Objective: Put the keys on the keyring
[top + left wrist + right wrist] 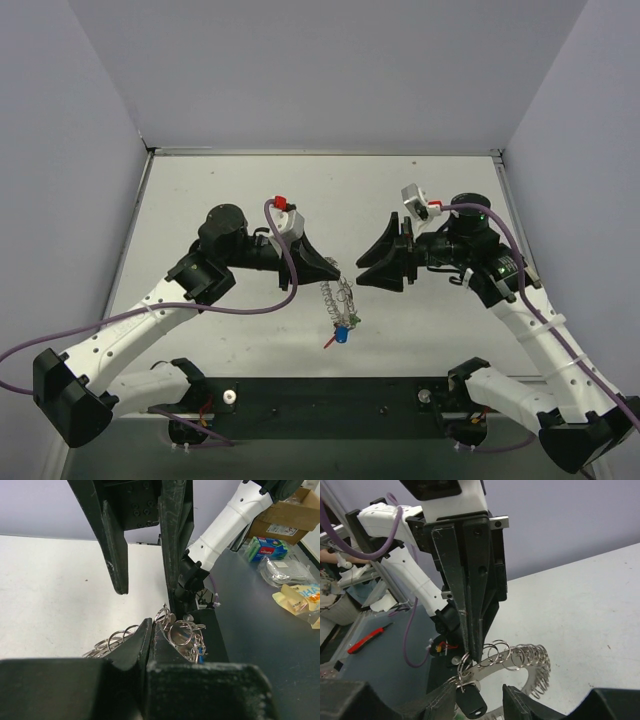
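One keyring (338, 297) between tight left fingers (320, 265), keys (342, 335) below, right fingers (380, 248) apart, empty.

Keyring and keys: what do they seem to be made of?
The keyring looks like bare metal: silvery and glossy, with bright glints on its thin coiled loops. The keys seem to have coloured plastic heads, blue and red, though they are too small to be sure.
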Available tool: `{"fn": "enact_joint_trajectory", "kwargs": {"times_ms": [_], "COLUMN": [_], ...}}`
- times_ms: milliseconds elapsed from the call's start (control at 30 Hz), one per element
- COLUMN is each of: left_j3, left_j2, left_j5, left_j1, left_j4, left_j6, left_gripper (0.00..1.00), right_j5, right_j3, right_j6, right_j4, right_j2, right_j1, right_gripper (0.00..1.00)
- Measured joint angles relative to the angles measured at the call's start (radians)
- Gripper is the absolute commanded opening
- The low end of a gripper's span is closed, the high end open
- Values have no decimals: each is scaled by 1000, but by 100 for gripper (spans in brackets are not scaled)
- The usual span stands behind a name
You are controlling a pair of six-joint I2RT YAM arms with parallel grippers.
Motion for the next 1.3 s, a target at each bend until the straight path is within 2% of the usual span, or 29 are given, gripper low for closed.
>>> {"fn": "enact_joint_trajectory", "kwargs": {"times_ms": [267,533,733,867,900,1300], "left_j3": [2,6,6,6,6,-7], "left_j2": [0,0,0,0,0,-1], "left_j5": [4,4,4,3,3,-7], "left_j1": [1,1,1,1,1,5], "left_j4": [-8,-7,-7,-7,-7,55], "left_j6": [6,5,5,5,5,-42], "left_gripper": [0,0,0,0,0,0], "right_j5": [-100,-106,-79,-71,-68,-63], "right_j3": [11,11,11,11,11,13], "right_j6": [40,49,40,37,34,33], "right_j4": [25,26,13,-1,-3,-6], "right_j2": [2,44,66,74,74,75], "right_j1": [0,13,50,60,61,62], "right_gripper": [40,36,22,2,0,0]}}
